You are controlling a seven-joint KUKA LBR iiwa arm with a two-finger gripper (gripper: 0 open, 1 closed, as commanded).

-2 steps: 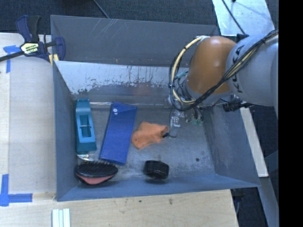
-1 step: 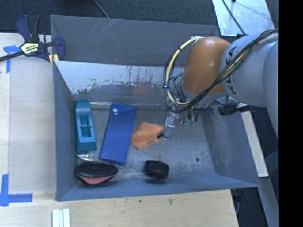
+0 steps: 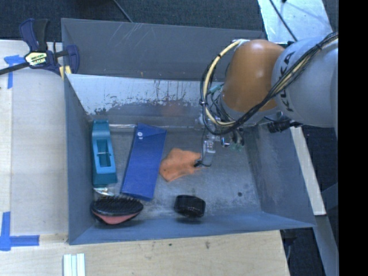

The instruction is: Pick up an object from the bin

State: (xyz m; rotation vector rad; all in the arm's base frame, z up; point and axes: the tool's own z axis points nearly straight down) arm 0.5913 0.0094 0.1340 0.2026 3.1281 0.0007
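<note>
The gripper (image 3: 204,158) hangs low over the middle of the grey metal bin (image 3: 144,53), reaching in from the right beneath the arm's rounded orange cover (image 3: 251,73) and its loops of cable. Its tip sits at the right-hand end of a soft, crumpled orange thing (image 3: 176,164), seemingly a piece of cloth or foam, which lies on the bin floor near the centre. The view does not show whether the gripper is open or closed, nor whether it has hold of the orange piece; the two meet or overlap at that end. The long axis of the orange thing runs roughly left to right, rising a little toward the right: its broader, lumpier part lies lower left, and its narrower end points up and right at the gripper. Just beside it on the left lies a flat blue rectangular box (image 3: 144,163), its long axis running nearly up and down the view with the top leaning slightly right. Further left, a teal tape dispenser (image 3: 103,154) lies parallel to the left wall. At the near left corner rests a black hairbrush (image 3: 117,208) with a reddish underside, and a small black rounded object (image 3: 190,206) sits near the front wall, below the orange thing and apart from it
</note>
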